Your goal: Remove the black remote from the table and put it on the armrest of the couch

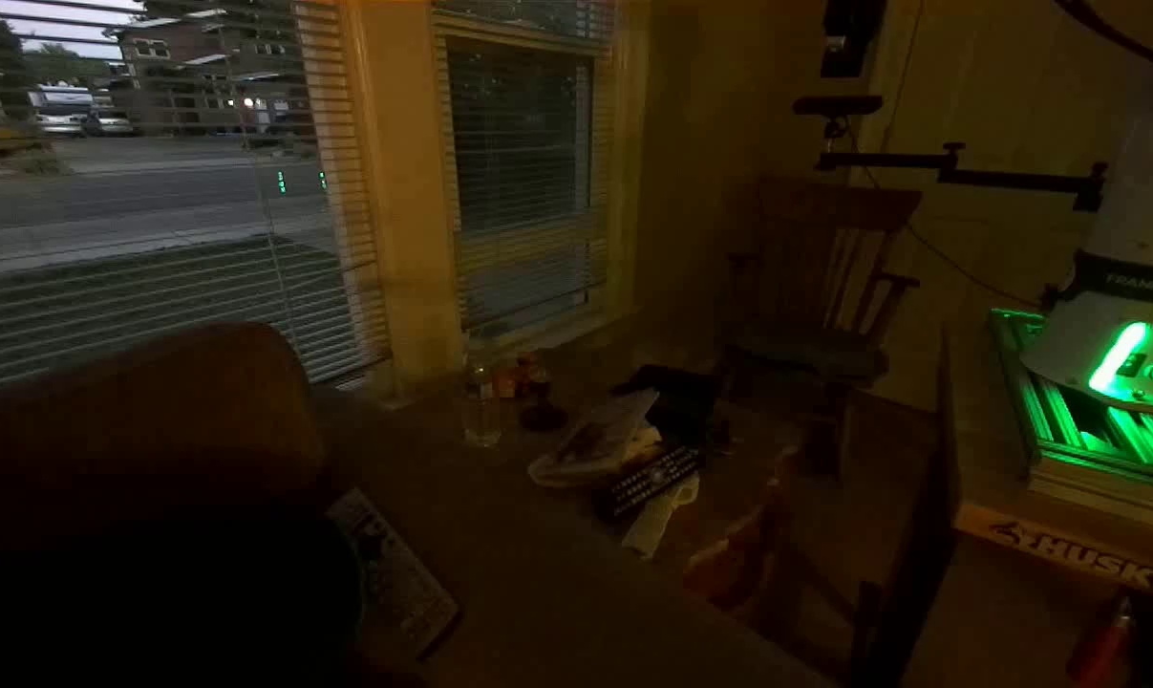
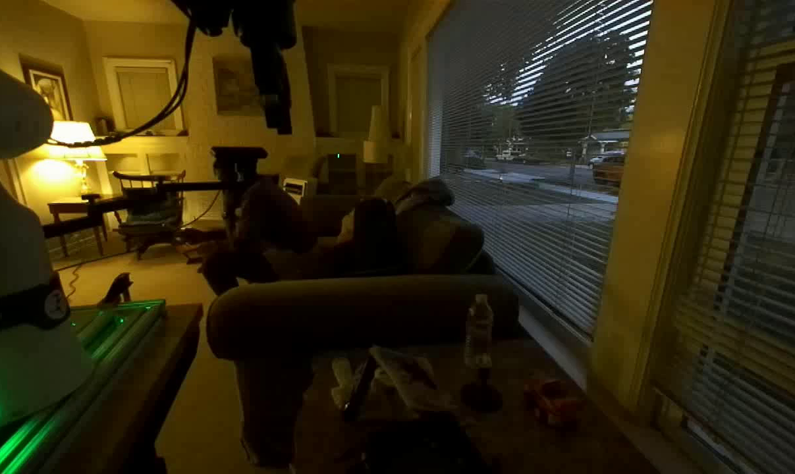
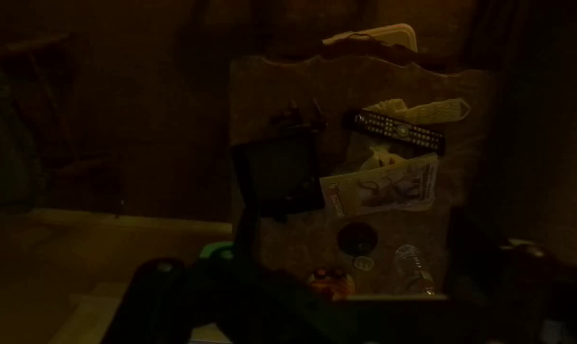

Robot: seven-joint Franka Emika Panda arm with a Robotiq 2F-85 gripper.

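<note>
Beyond the right edge of the tabletop [image 1: 724, 487] in an exterior view, robot-base band [image 1: 1135, 280] reads "FRANKA", workbench [image 1: 979, 523] reads "HUSKY".

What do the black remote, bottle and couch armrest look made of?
Black remote: probably hard plastic, sheen unclear; slim bar with button rows.
Bottle: likely clear, glossy plastic; ribbed, see-through, with glints.
Armrest: seemingly matte upholstery; rounded, no glints, weave too dim to read.

a home: couch [image 2: 364, 306], lit lamp [image 2: 74, 141]
</note>
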